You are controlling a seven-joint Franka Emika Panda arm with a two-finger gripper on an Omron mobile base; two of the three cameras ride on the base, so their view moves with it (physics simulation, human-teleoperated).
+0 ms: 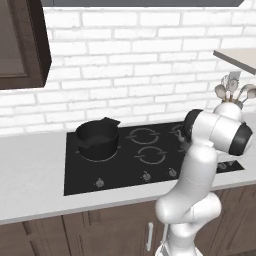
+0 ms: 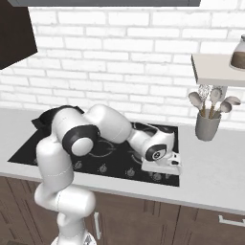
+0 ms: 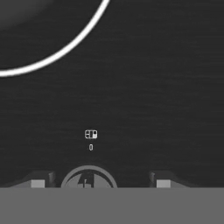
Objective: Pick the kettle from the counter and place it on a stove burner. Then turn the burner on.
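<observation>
Down low over the black cooktop [image 3: 153,100], the gripper [image 3: 100,183] stands with its jaws apart, a round knob [image 3: 89,177] between the fingertips [image 3: 163,183] and not touched. A white burner ring [image 3: 65,46] curves beyond the jaws; the kettle's whereabouts cannot be made out. Far off on the opposite side sits a black pot [image 1: 97,136]; a utensil cup [image 2: 207,125] stands on the counter [image 2: 210,172]. The robot's own arm hides the hand in the left base view.

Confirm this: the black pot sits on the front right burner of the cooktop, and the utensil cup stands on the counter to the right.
Not quite. The black pot sits on the back left burner of the cooktop, as the left base view shows. The rest holds: the utensil cup stands on the counter to the right.
</observation>
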